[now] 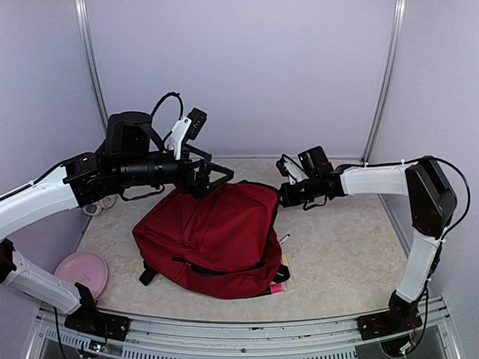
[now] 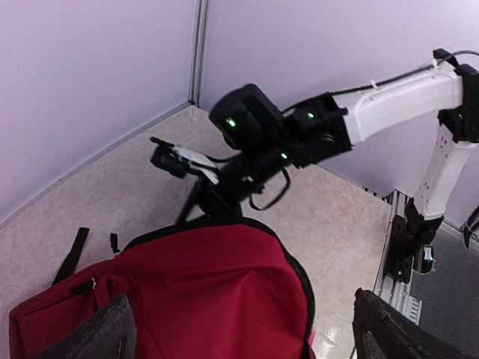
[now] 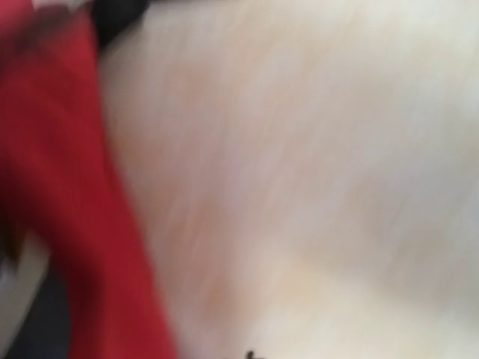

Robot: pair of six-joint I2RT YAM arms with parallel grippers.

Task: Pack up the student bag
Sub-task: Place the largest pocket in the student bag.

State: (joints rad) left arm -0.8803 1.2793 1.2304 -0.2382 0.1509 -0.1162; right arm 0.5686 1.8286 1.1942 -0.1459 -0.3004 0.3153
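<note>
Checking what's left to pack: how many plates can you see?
1. A pink plate lies at the near left corner of the table, left of the student bag. More could be hidden under or inside the bag.

We see a left arm (image 1: 37, 206) of white shells and black joints, a black cable (image 1: 163, 97) looped over its wrist, a black left gripper (image 1: 221, 176), a right arm (image 1: 374, 179) white with black elbow, green lights (image 2: 230, 122) on its wrist, black bases (image 1: 97, 323) near.
</note>
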